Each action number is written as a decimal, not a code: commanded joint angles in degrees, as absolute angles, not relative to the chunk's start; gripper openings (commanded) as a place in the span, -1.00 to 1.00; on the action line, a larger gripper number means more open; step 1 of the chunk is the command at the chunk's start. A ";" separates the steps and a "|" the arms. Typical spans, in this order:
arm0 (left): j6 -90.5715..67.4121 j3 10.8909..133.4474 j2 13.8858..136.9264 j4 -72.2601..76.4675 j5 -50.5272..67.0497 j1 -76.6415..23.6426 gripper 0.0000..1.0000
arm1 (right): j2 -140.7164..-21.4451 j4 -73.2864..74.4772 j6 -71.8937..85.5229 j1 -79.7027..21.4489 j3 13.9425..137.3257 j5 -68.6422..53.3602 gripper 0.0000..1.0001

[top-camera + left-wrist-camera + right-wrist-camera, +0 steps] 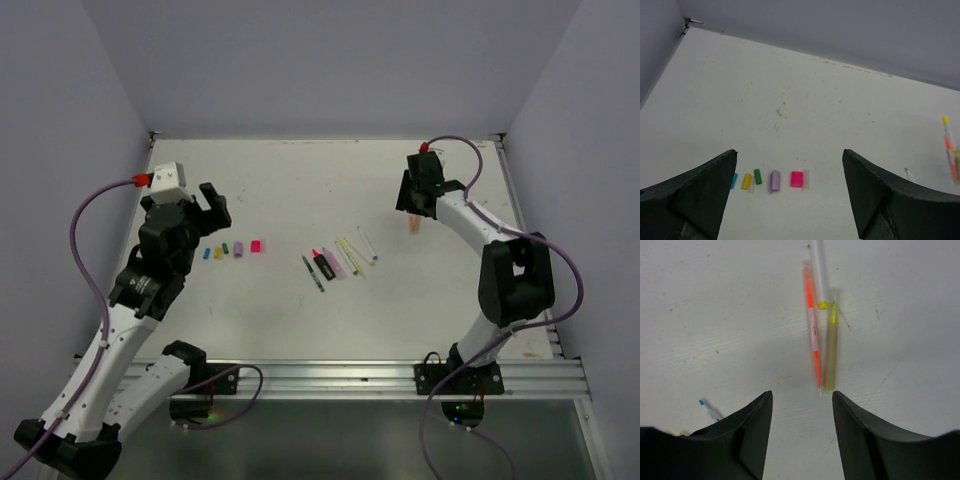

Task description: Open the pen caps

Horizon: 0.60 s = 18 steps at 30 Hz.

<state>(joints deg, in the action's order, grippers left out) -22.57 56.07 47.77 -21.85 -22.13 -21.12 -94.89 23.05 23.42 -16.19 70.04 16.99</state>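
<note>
Top external view: the white worktop (300,170) fills the scene, with the two arms rising from its near edge. The left arm bends up along the left edge. The left gripper (212,208) is held above the left-centre of the surface with its fingers spread wide and nothing between them. The right arm reaches toward the far right corner, where the right gripper (413,195) points down at the surface. Its fingers are also apart and hold nothing. Their tips do not touch the worktop.

The main group of pens (338,260) lies loosely fanned near the middle of the worktop. From left to right it holds a dark green-tipped pen (313,272), a black-and-pink pen (324,264), a lilac pen (334,262), a thin yellow pen (348,254) and a white pen (367,244).

In the right wrist view, three more pens lie side by side just ahead of the open fingers: an orange pen (813,330), an olive-yellow pen (831,350) beside it, and a pale pen (818,270) farther out. All three are flat on the surface and none is gripped.

The pen caps (770,180) lie in a short row toward the left edge, below and between the left gripper's fingers in the left wrist view. In order they are a blue cap (734,180), a yellow cap (746,181), a green cap (758,176), a lilac cap (775,180) and a pink cap (797,179). The caps sit well apart from the pens.
</note>
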 commanded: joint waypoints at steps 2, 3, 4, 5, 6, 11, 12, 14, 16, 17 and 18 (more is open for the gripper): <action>-17.23 46.26 40.53 -17.67 -30.93 -21.09 0.79 | -101.41 22.85 21.71 -13.71 76.97 14.68 0.04; -16.62 45.01 39.39 -16.80 -31.55 -21.09 0.79 | -104.04 23.11 21.71 -13.54 77.86 14.59 -0.04; -16.35 43.87 37.63 -15.48 -32.16 -21.09 0.79 | -105.28 23.38 21.71 -13.36 78.65 14.24 -0.07; -16.09 42.38 37.01 -14.95 -33.21 -21.09 0.78 | -106.42 23.47 21.80 -13.10 79.36 13.80 -0.09; -15.47 41.75 36.57 -14.33 -33.66 -21.09 0.78 | -107.74 23.64 22.14 -12.57 80.67 13.62 -0.11; -14.42 40.25 36.30 -13.01 -33.93 -21.09 0.75 | -113.37 24.26 22.94 -12.13 83.23 15.38 -0.13; -13.89 40.08 36.39 -12.83 -33.93 -21.09 0.75 | -113.73 24.34 23.11 -12.22 83.32 15.64 -0.13; -13.80 39.90 36.74 -12.66 -33.84 -21.09 0.75 | -114.61 24.17 23.11 -12.22 83.41 16.00 -0.13; -13.71 39.82 37.00 -12.57 -33.31 -21.01 0.75 | -115.57 24.34 23.38 -12.22 83.58 16.43 -0.13; -13.71 39.81 37.00 -12.48 -33.05 -21.01 0.75 | -116.01 24.35 23.29 -12.13 83.85 16.44 -0.13; -13.62 39.90 37.18 -12.57 -32.96 -20.92 0.75 | -116.28 24.52 23.29 -12.04 83.85 16.61 -0.13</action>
